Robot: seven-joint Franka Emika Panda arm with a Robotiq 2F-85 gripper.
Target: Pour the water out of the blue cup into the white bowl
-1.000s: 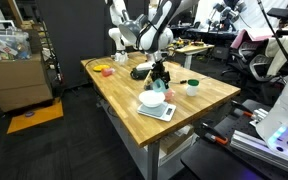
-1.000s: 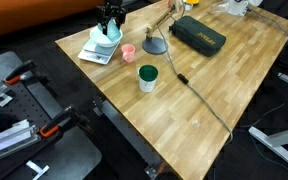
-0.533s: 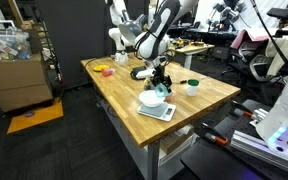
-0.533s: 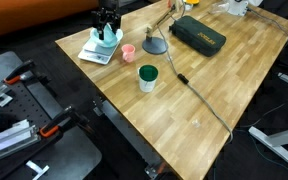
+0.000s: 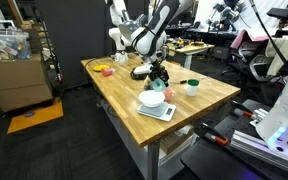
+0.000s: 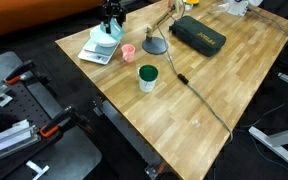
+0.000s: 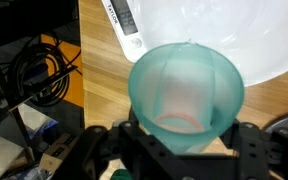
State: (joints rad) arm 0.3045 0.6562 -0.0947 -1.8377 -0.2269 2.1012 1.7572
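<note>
My gripper [image 7: 184,142] is shut on the blue cup [image 7: 184,92], a pale teal tumbler. The wrist view looks into its open mouth, and no water shows clearly inside. The white bowl [image 7: 229,35] lies just beyond the cup's rim and stands on a white kitchen scale [image 7: 124,22]. In both exterior views the gripper [image 5: 160,73] [image 6: 111,14] holds the cup [image 5: 163,88] [image 6: 110,31] just above and beside the bowl [image 5: 151,99] [image 6: 102,42], near a corner of the wooden table.
A small pink cup [image 6: 128,52] and a grey lamp base [image 6: 155,45] stand close to the scale [image 6: 92,55]. A white cup with a green top [image 6: 147,77], a cable and a black case [image 6: 198,33] lie further along the table [image 6: 214,95]. The table edges are near.
Half a second ago the gripper and cup had dipped lower towards the bowl. They have since risen back to about where they were a second ago. The bowl and scale have not moved.
</note>
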